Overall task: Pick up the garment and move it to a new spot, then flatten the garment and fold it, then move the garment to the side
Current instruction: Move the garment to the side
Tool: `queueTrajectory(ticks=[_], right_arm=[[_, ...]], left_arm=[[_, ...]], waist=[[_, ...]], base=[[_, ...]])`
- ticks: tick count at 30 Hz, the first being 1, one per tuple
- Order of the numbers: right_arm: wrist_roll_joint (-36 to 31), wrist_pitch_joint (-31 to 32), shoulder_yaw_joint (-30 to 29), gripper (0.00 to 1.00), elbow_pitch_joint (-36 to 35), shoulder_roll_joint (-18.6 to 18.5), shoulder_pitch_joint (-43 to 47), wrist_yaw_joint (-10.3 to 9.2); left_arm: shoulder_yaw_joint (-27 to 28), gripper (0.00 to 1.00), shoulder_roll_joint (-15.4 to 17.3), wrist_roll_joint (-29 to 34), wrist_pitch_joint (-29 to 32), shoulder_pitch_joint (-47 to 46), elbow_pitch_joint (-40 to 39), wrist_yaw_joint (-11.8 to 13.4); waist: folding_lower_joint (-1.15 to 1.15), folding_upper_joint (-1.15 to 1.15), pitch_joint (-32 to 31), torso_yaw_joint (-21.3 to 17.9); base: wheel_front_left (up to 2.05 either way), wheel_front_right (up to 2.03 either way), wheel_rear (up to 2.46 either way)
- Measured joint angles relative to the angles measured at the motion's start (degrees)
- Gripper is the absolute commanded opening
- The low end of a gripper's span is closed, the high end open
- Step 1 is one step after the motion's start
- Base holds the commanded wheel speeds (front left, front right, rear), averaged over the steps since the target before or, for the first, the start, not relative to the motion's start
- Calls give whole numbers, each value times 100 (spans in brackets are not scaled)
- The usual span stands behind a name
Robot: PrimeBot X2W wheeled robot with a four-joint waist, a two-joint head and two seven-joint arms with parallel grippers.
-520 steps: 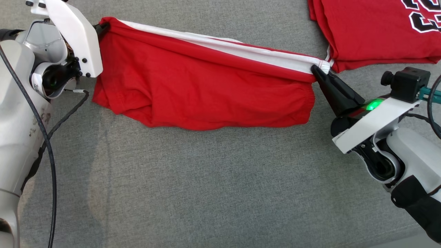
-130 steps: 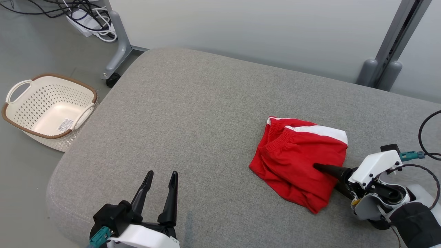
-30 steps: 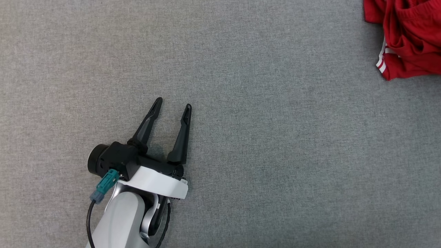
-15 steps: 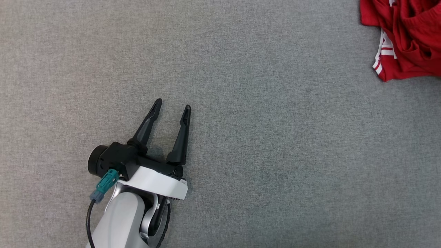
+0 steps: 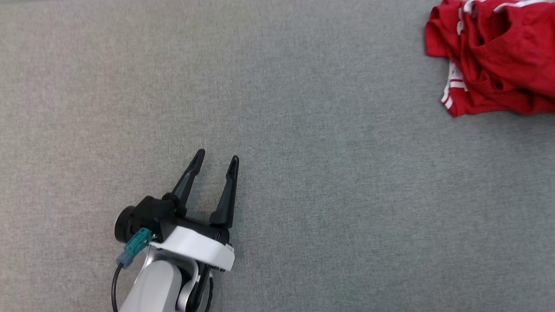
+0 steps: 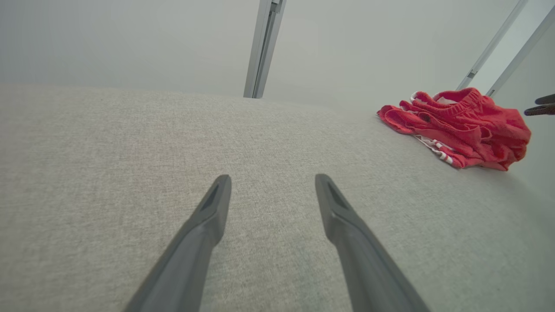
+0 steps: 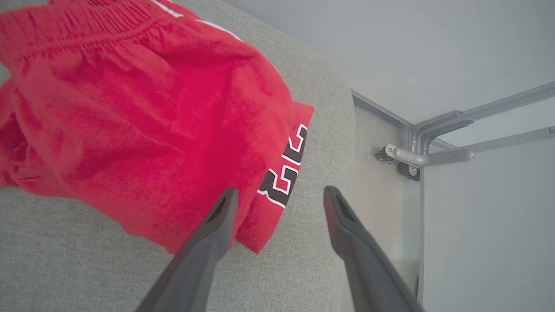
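Both jaws wide and empty, our left gripper (image 5: 217, 155) sits lower left, our right gripper (image 7: 279, 190) hovers by the garment (image 5: 498, 65) at upper right, where we should pinch one hem, not the bunch.

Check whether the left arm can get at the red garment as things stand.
Probably, though it looks a stretch. Only bare grey cushion lies between the left gripper, fingers open, and the red garment bunched off to its right. Nothing blocks the way, but the gap is wide.
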Motion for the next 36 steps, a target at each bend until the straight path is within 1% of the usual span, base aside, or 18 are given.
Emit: queueTrajectory(ticks=[4,8,12,16,19,22,25,26,27,30,31,34,36], right_arm=[[-155,30,-1,100,100,27,19,0],[-322,-131,-3,100,97,91,52,0],[-314,-602,-14,100,-35,207,115,0],[-40,-1113,-108,100,-301,261,384,0],[253,-1572,-216,100,-667,315,678,0],[517,-2036,-357,100,-917,260,1088,0],[579,-2557,-575,100,-1060,113,1483,0],[717,-2809,-822,100,-1146,78,1845,-1],[762,-2878,-959,100,-1214,91,2044,-1],[890,-2970,-1511,100,-1421,211,2685,0],[854,-2971,-1811,100,-1496,267,2909,0],[522,-2991,-2841,100,-1819,517,3631,0],[-31,-2992,-3589,100,-2035,745,4233,0]], left_arm=[[51,100,-2,-45,0,199,45,-29],[105,100,-2,-112,0,428,93,-57],[192,100,-4,-162,0,686,121,-79],[368,100,-3,-158,0,934,103,-81],[502,100,-2,-122,0,1093,63,-111],[598,100,-2,-89,0,1223,31,-155],[721,100,-3,-5,-1,1273,-48,-164],[826,100,-2,33,0,1288,-102,-185],[886,100,3,47,0,1302,-132,-188],[1025,100,31,119,0,1365,-226,-198],[1060,100,31,146,0,1378,-257,-198],[1156,100,25,182,0,1382,-375,-198],[1238,100,30,182,0,1386,-449,-198]], waist=[[0,0,-347,-65],[0,0,-765,-137],[0,0,-1239,-204],[0,0,-1714,-253],[0,0,-2028,-276],[0,0,-2290,-264],[0,0,-2441,-186],[0,0,-2481,-87],[0,0,-2497,-39],[0,0,-2536,83],[0,0,-2545,116],[0,0,-2552,183],[0,0,-2547,220]], base=[[0,0,0],[0,0,0],[0,0,0],[0,0,0],[0,0,0],[0,0,0],[0,0,0],[0,0,0],[0,0,0],[0,0,0],[0,0,0],[0,0,0],[0,0,0]])
